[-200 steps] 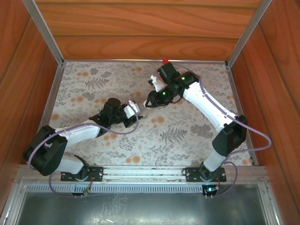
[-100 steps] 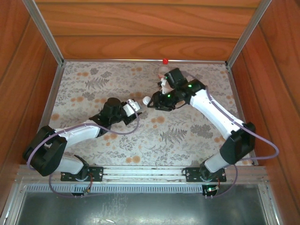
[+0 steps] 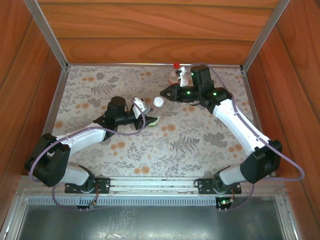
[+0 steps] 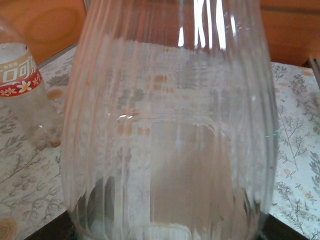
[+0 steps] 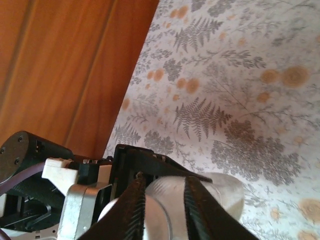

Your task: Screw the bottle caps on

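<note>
Floral-print surface [image 3: 100, 85], boxed by wood-panel walls [image 3: 150, 30] and aluminium posts [image 3: 47, 32]. Items I log:

- Left jaws are clamped on the green-label bottle [image 4: 170, 140], tilted at mid-surface.
- Right jaws are near the white cap [image 3: 158, 101], just beside that bottle.
- The red-label bottle [image 4: 17, 80] is near the far edge.
- The red cap [image 3: 176, 65] is on top of it.

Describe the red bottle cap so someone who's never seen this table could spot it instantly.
Look to the wooden back wall, then down to the far edge of the flower-print table. The red cap sits near that edge, right of centre, on top of the pink-labelled bottle. It alone is solid bright red; the white cap sits nearer mid-table.
</note>
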Controlling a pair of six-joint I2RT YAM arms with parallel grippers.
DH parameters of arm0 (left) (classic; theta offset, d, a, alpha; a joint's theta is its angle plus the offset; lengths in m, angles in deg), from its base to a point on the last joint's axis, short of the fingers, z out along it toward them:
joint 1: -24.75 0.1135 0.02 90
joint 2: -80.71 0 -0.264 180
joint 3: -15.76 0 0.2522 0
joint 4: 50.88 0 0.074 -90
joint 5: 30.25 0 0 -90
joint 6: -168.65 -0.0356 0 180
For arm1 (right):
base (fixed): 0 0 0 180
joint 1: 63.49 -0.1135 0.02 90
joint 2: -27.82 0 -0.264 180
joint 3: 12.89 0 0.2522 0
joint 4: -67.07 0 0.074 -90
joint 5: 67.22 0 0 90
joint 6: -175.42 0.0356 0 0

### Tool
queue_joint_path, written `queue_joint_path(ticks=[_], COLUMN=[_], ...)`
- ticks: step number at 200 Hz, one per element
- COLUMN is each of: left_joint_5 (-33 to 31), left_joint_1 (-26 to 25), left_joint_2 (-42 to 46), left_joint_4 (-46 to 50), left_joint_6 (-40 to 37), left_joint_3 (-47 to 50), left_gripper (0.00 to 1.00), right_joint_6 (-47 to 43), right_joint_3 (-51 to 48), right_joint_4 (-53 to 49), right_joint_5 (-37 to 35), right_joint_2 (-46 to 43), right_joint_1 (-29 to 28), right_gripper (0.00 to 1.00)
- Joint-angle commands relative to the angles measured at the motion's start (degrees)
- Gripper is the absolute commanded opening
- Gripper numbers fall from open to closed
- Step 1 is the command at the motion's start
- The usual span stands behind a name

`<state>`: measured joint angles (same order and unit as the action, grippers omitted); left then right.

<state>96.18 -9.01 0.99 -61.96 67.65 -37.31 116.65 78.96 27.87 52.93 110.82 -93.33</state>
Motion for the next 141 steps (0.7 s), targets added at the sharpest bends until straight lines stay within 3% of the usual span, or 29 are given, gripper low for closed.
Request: queue_joint_path(ticks=[1, 31, 63, 81, 107, 141], left_joint_5=[2.3, 0.4, 0.6, 0.2, -2.4, -5.9], left_joint_1=[0.3, 0.3, 0.4, 0.4, 0.9, 1.3], left_joint_2=[-0.8, -1.6, -2.3, -1.9, -2.2, -2.9], left_joint_4=[-2.0, -2.4, -2.5, -2.8, -2.9, -3.3], left_joint_6=[3.4, 4.3, 4.6, 4.6, 6.8, 8.5], left_joint_3=[-1.2, -1.5, -1.6, -1.6, -1.8, -2.2], left_gripper=[0.5, 0.5, 0.5, 0.5, 0.49, 0.48], right_joint_6=[3.3, 5.3, 5.9, 6.1, 6.0, 6.0], right_joint_3=[-1.4, -3.1, -4.9, -5.1, -5.6, -7.3], right_joint_4=[6.5, 8.9, 10.1, 10.0, 9.4, 9.0], right_joint_5=[7.2, 9.9, 9.5, 10.4, 11.5, 14.5], right_joint_2=[0.8, 0.9, -0.3, -0.1, -0.2, -1.1], right_joint_1=[0.1, 0.1, 0.2, 0.1, 0.1, 0.1], right_gripper=[0.23, 0.19, 0.27, 0.24, 0.12, 0.11])
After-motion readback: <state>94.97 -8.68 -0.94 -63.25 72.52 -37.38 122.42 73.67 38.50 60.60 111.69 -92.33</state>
